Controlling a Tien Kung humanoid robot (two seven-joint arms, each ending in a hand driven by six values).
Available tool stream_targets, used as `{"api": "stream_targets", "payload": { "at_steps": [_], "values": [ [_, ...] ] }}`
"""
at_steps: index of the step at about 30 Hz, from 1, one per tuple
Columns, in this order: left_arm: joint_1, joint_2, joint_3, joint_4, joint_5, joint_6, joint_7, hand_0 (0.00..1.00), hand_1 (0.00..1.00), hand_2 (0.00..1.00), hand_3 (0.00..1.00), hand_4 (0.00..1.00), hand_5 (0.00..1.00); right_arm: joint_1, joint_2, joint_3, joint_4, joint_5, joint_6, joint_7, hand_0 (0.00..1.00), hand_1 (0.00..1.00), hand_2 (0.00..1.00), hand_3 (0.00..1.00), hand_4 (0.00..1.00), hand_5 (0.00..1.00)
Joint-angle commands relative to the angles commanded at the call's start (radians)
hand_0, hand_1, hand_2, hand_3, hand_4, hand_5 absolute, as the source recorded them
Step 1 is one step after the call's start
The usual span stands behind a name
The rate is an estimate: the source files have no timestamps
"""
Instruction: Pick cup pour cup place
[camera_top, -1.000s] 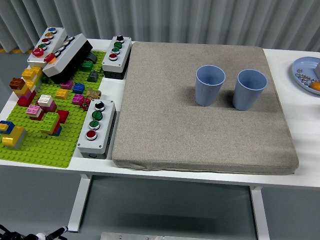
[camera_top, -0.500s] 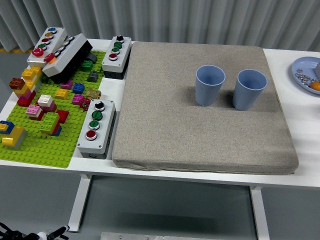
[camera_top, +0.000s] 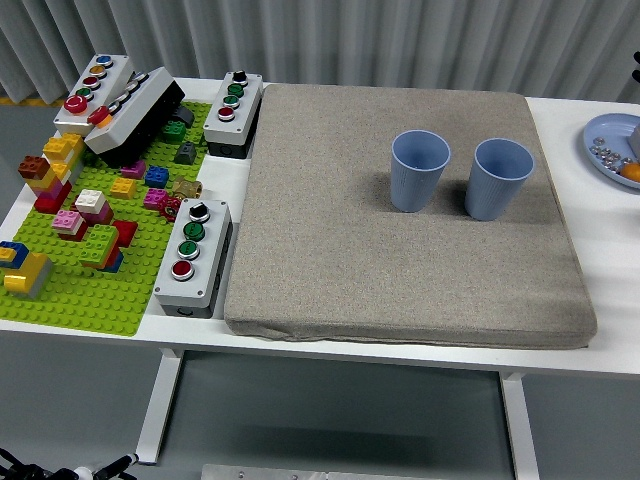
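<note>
Spread over the white table (camera_top: 610, 260): a grey mat (camera_top: 400, 210). Left of it, a green brick baseplate (camera_top: 90, 285). Upright side by side on the mat's far right: left blue cup (camera_top: 419, 171), right blue cup (camera_top: 499, 178). No robot hands at the cups; both set mostly open.

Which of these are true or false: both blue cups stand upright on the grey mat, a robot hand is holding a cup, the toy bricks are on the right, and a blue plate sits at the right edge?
1. Both blue cups, the left cup and the right cup, stand upright on the grey mat. True.
2. A robot hand holds a cup. False: no hand touches either.
3. The toy bricks are on the right. False: left.
4. A blue plate sits at the right edge. True.
</note>
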Motion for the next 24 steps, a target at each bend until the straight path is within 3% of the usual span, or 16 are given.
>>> {"api": "stream_targets", "payload": {
  "at_steps": [11,24],
  "values": [
    [0.01,-0.003,-0.052,0.0,-0.012,-0.004,0.025,0.819,0.862,0.879,0.774,0.59,0.998,0.004,0.006,-0.015,-0.002,0.005,0.007,-0.004,0.909,0.79,0.788,0.755,0.733,0.998],
    [0.058,-0.015,-0.097,0.0,-0.046,0.017,0.024,0.812,0.858,0.889,0.777,0.589,0.998,-0.004,0.017,-0.05,0.001,0.006,0.011,-0.007,0.916,0.793,0.792,0.757,0.728,0.998]
  ]
}}
